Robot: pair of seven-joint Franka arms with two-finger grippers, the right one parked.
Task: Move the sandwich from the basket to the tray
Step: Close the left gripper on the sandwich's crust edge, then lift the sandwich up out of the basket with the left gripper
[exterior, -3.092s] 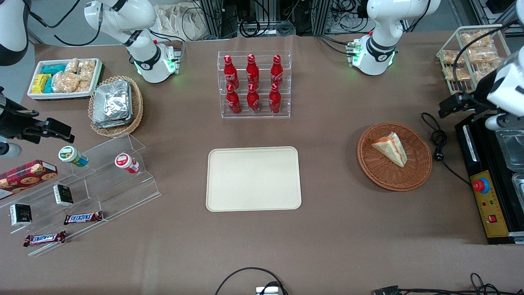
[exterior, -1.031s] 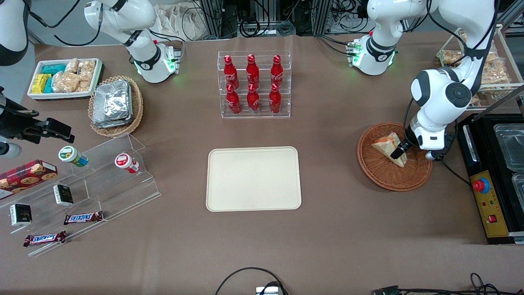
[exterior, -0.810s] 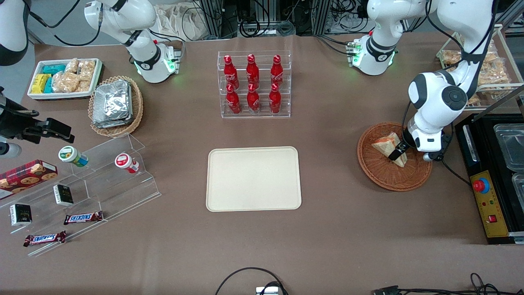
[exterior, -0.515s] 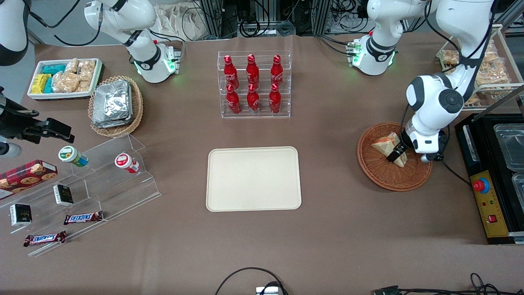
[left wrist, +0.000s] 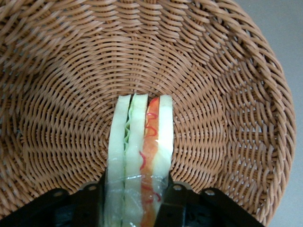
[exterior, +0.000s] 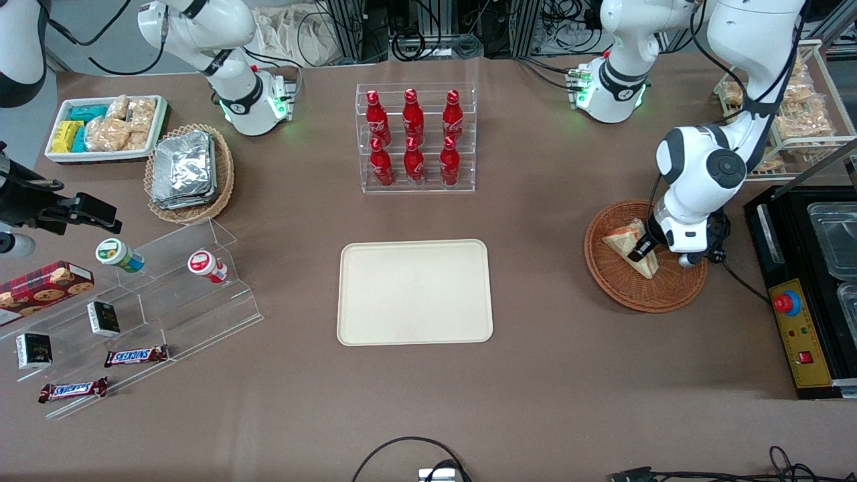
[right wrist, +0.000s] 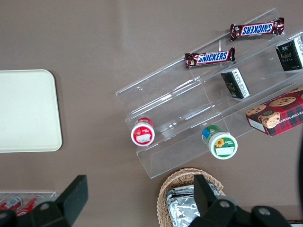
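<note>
The sandwich point(exterior: 619, 237), a pale bread wedge with red-orange and green layers, lies in the reddish-brown wicker basket point(exterior: 643, 301) toward the working arm's end of the table. My gripper point(exterior: 641, 249) reaches down into the basket and is shut on the sandwich's wide end. In the left wrist view the black fingers point(left wrist: 173, 198) press against both bread faces of the sandwich point(left wrist: 139, 142), with the woven basket point(left wrist: 213, 94) all around it. My gripper point(left wrist: 136, 189) hides part of the sandwich's right edge. The cream tray point(exterior: 415, 292) lies flat at the table's middle, and its corner also shows as tray point(right wrist: 23, 109).
A clear rack of red bottles point(exterior: 415, 137) stands farther from the front camera than the tray. A black machine point(exterior: 803, 294) and a coiled cable point(exterior: 720, 234) sit beside the basket. A wire rack of bagged snacks point(exterior: 783, 100) is above them. An acrylic stand point(exterior: 167, 294) is at the parked arm's end.
My arm came in from the table's edge and lowered its gripper onto the sandwich. In the last half second gripper and sandwich shifted together slightly toward the tray.
</note>
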